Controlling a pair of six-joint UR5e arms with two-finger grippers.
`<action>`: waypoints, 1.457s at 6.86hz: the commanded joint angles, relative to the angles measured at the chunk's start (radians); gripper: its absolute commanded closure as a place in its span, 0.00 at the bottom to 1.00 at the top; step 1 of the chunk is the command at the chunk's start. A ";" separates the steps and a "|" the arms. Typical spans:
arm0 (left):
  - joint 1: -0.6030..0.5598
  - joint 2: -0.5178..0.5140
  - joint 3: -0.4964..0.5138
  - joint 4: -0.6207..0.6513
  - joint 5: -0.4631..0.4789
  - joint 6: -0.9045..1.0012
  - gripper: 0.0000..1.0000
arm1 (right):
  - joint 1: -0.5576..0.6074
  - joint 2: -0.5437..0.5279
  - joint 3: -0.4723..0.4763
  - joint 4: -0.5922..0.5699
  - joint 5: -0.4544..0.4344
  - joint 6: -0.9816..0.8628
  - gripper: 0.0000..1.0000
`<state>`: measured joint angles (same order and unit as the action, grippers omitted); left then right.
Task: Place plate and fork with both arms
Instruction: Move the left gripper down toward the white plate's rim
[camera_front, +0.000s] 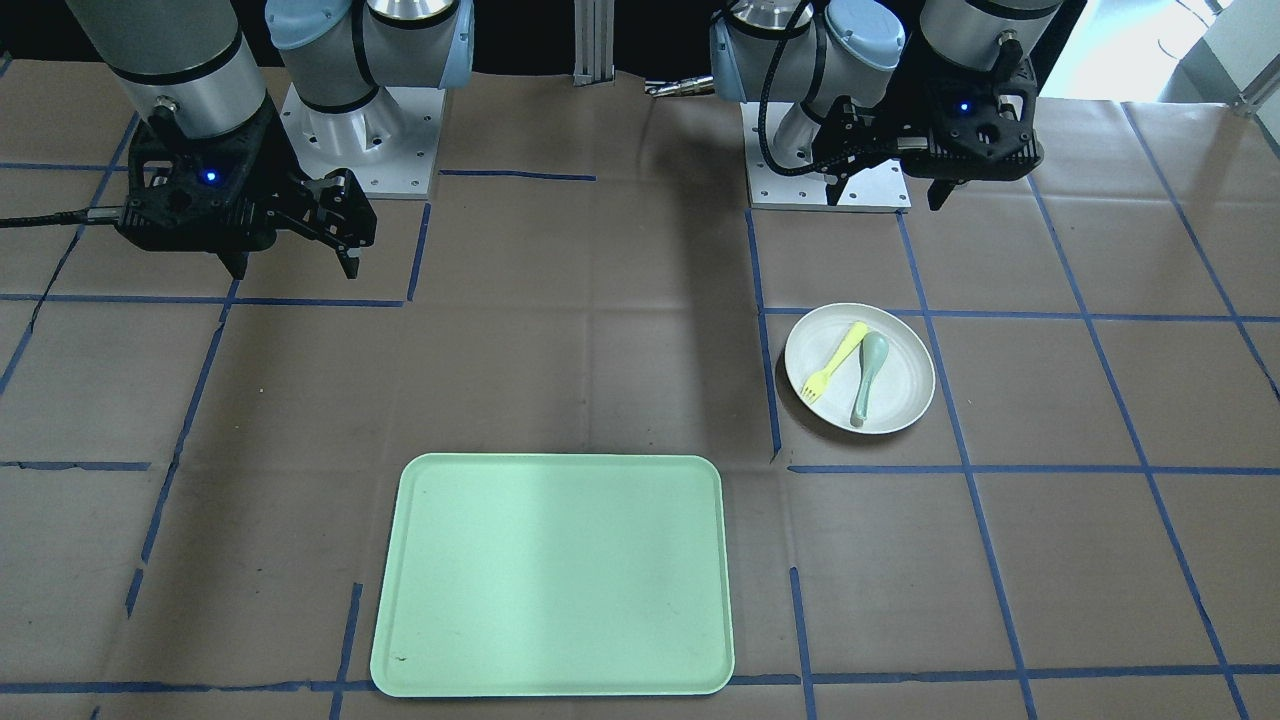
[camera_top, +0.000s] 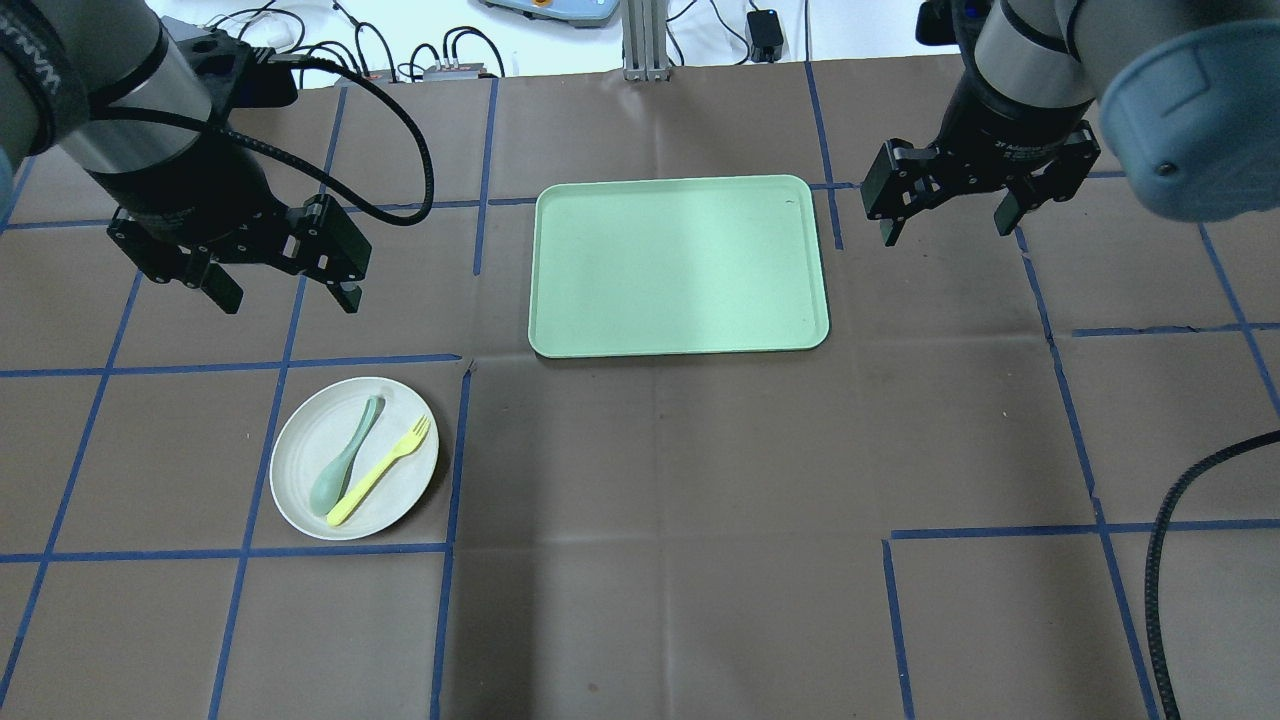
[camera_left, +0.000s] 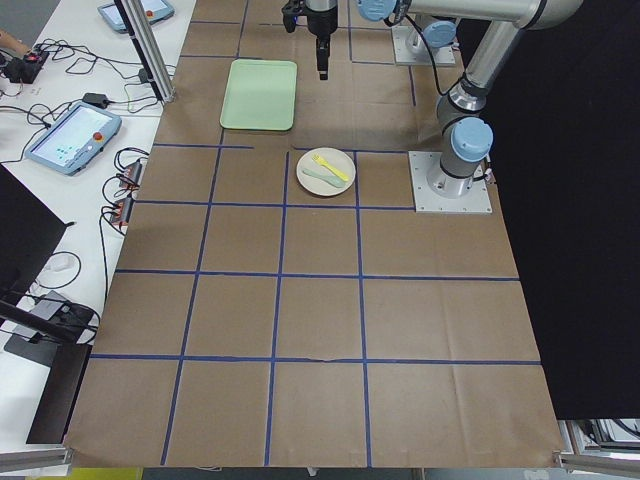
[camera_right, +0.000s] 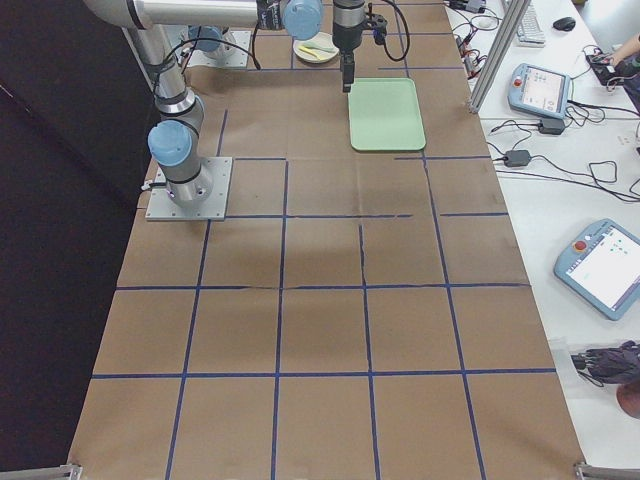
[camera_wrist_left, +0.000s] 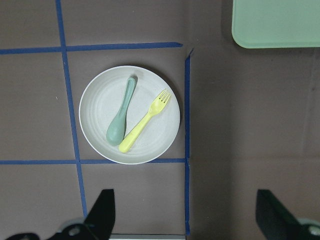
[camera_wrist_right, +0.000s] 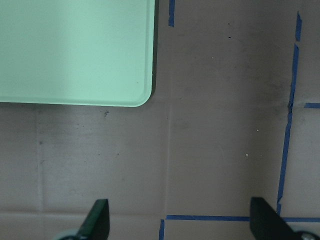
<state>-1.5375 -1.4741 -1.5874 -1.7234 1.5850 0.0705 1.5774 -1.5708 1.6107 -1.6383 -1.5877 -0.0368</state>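
The off-white plate (camera_top: 305, 440) sits on the table on my left side; it also shows in the front view (camera_front: 895, 395) and the left wrist view (camera_wrist_left: 97, 107). The pale-yellow fork (camera_top: 378, 472) lies on the plate, also seen in the front view (camera_front: 835, 362) and the left wrist view (camera_wrist_left: 145, 121). My left gripper (camera_top: 290, 298) hangs open and empty high above the table near the plate, apart from it. My right gripper (camera_top: 947, 230) hangs open and empty beside the tray's right edge.
A grey-green spoon (camera_top: 345, 455) lies on the plate beside the fork. A pale-green rectangular tray (camera_top: 680, 265) lies at the table's middle, bare inside. Blue tape lines grid the brown table cover. Cables and pendants lie beyond the far edge.
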 joint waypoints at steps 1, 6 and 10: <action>-0.006 -0.011 -0.005 -0.013 -0.010 0.008 0.00 | -0.001 0.000 0.000 0.000 0.000 0.000 0.00; -0.006 0.020 -0.026 -0.027 0.004 0.014 0.00 | -0.001 0.000 0.000 0.002 0.000 0.000 0.00; 0.031 0.003 -0.068 -0.001 -0.002 0.266 0.00 | 0.000 0.000 0.002 0.002 0.000 0.000 0.00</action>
<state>-1.5258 -1.4684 -1.6331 -1.7337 1.5835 0.2208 1.5777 -1.5707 1.6121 -1.6367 -1.5877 -0.0368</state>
